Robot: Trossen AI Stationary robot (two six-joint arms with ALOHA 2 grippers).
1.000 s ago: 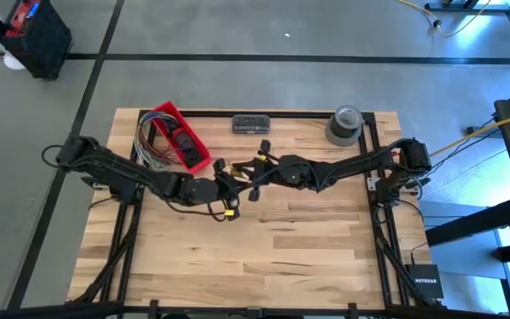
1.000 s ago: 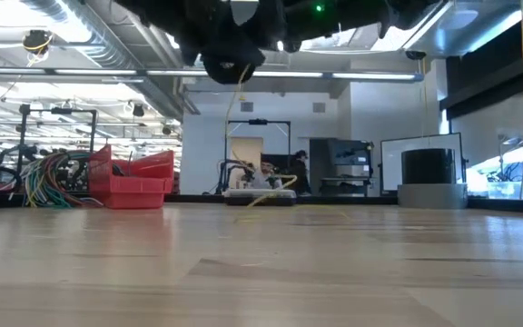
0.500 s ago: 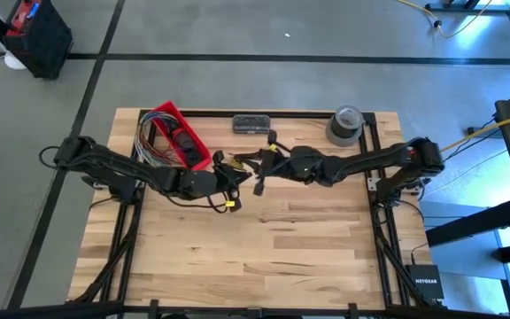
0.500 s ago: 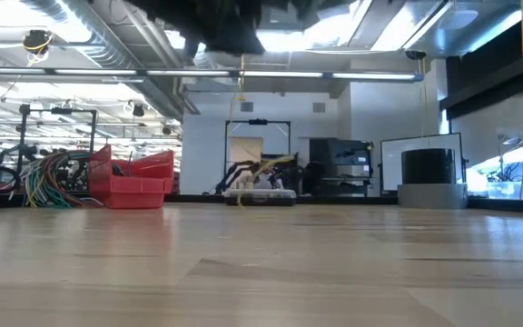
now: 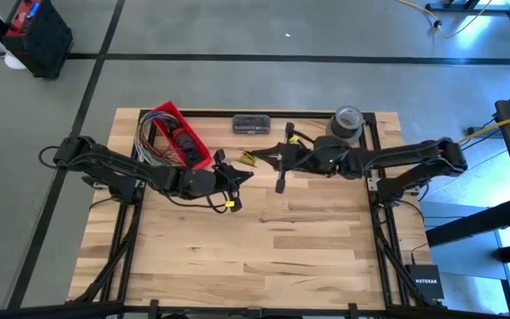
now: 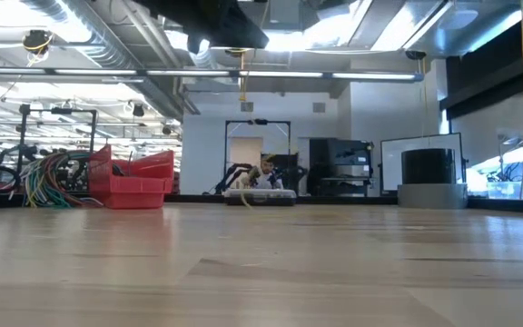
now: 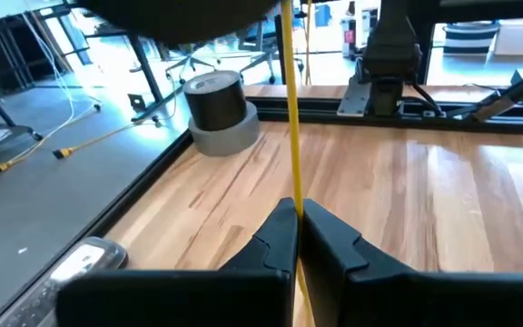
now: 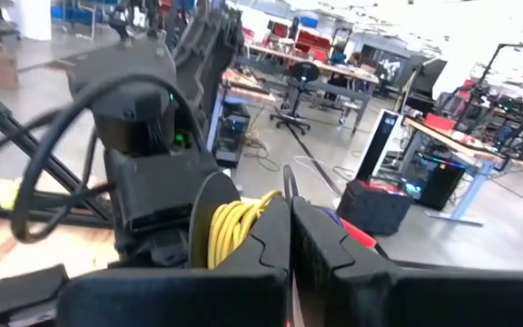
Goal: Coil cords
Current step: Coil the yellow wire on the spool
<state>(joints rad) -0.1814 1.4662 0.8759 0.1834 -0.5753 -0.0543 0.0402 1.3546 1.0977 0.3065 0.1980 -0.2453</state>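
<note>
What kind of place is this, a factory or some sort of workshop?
Most likely a robotics lab or workshop. Two dark robot arms work over a wooden table, the room behind has bare ceiling ducts and equipment racks, and a red bin with loose coloured wires sits on the table.

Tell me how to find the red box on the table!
Look at the wooden table from above and go to its far left corner. The red box sits there at a slant, with a bunch of colourful wires beside it. It is the only bright red thing on the table.
</note>
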